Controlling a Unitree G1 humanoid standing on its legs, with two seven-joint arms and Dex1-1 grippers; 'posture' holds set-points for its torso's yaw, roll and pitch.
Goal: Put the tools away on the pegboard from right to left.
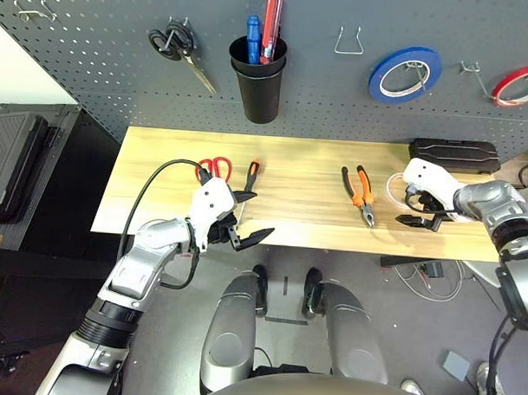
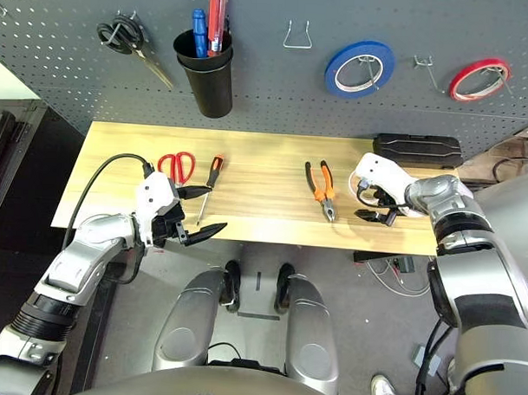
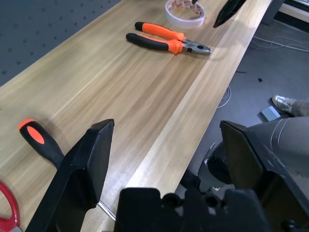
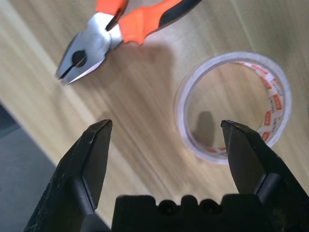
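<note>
Jaws apart, the right gripper [image 4: 166,145] hangs over the tape roll [image 4: 234,104] lying flat at the desk's [image 1: 307,208] right end, 1 pliers [image 1: 360,190] beside it pointing at the near edge, while the left gripper [image 1: 246,223], equally apart, sits by 1 screwdriver [image 1: 250,175] and 1 red scissors [image 1: 213,168].

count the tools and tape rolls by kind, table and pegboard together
tape rolls: 3 (cream-white tape roll, blue tape roll, red tape roll)
scissors: 2 (red-handled scissors, black-handled scissors)
pliers: 1 (orange-and-black pliers)
screwdrivers: 1 on the table (slim screwdriver); cup contents unclear
total: 7
</note>
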